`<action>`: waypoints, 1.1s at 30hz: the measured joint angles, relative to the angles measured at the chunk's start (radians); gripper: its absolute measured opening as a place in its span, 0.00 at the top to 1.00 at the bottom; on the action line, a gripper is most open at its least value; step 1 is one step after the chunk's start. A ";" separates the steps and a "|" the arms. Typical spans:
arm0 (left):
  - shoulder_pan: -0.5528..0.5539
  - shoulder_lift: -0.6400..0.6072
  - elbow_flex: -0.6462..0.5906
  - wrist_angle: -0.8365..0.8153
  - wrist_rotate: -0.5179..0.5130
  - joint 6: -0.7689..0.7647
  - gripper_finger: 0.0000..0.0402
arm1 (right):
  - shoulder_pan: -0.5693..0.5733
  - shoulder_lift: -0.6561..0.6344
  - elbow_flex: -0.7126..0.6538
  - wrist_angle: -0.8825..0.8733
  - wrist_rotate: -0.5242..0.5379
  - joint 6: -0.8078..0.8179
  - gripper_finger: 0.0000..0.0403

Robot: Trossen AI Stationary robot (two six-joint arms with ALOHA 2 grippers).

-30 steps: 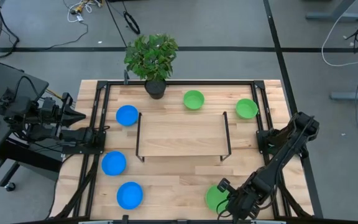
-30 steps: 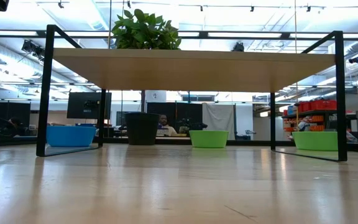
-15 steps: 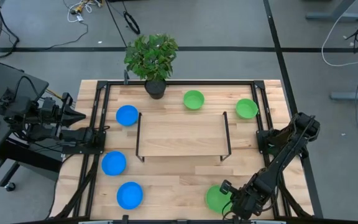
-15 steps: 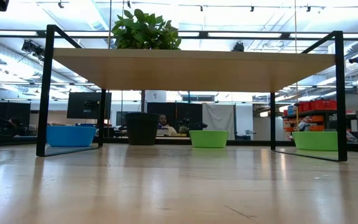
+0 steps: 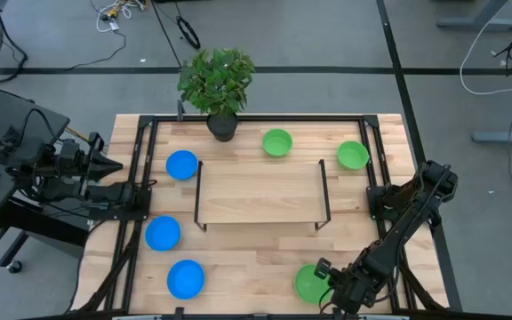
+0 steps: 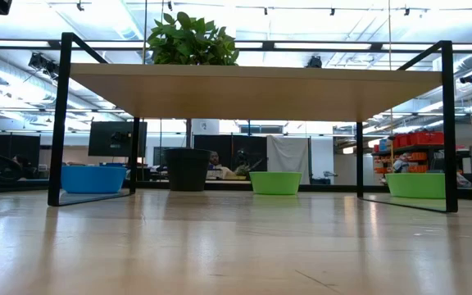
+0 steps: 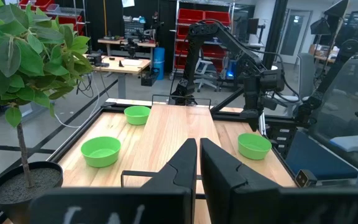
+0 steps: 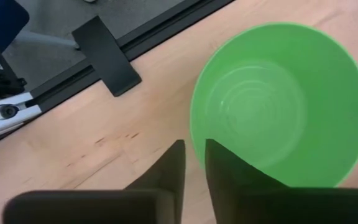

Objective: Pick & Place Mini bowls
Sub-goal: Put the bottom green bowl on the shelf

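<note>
Six mini bowls sit on the wooden table: three blue [image 5: 181,164], [image 5: 163,234], [image 5: 186,278] on the left half, two green [image 5: 276,142], [image 5: 352,155] by the far edge, and one green [image 5: 308,283] near the near right corner. My right gripper [image 5: 325,286] stands over this last bowl's right rim, slightly open and empty. My left gripper [image 7: 199,152] is shut on nothing and waits at the table's left edge [image 5: 145,187], apart from every bowl. My right gripper is above the near green bowl's rim [image 8: 194,134], at the bowl's right side. Both fingers are still above the rim, pointing down from above. The bowl sits upright with its bottom on the table.
A low wooden shelf on black legs [image 5: 260,191] stands mid-table. A leafy plant in a dark pot [image 5: 222,124] is at the far edge. A black frame [image 5: 140,133] runs round the table. Bare wood lies between the shelf and the near edge [image 5: 247,267].
My right gripper has shifted slightly at the near green bowl, settling a little toward the near edge. The bowl has stayed where it was.
</note>
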 joint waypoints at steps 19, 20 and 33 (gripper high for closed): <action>0.000 0.000 0.000 0.000 0.000 0.000 0.94 | -0.010 0.027 -0.002 0.003 0.001 -0.053 0.61; 0.000 0.000 0.000 0.000 0.000 0.000 0.94 | -0.012 0.032 -0.002 0.002 0.001 -0.053 0.61; 0.000 0.000 0.000 0.000 0.000 0.000 0.94 | -0.026 0.075 -0.002 0.002 0.003 -0.068 0.62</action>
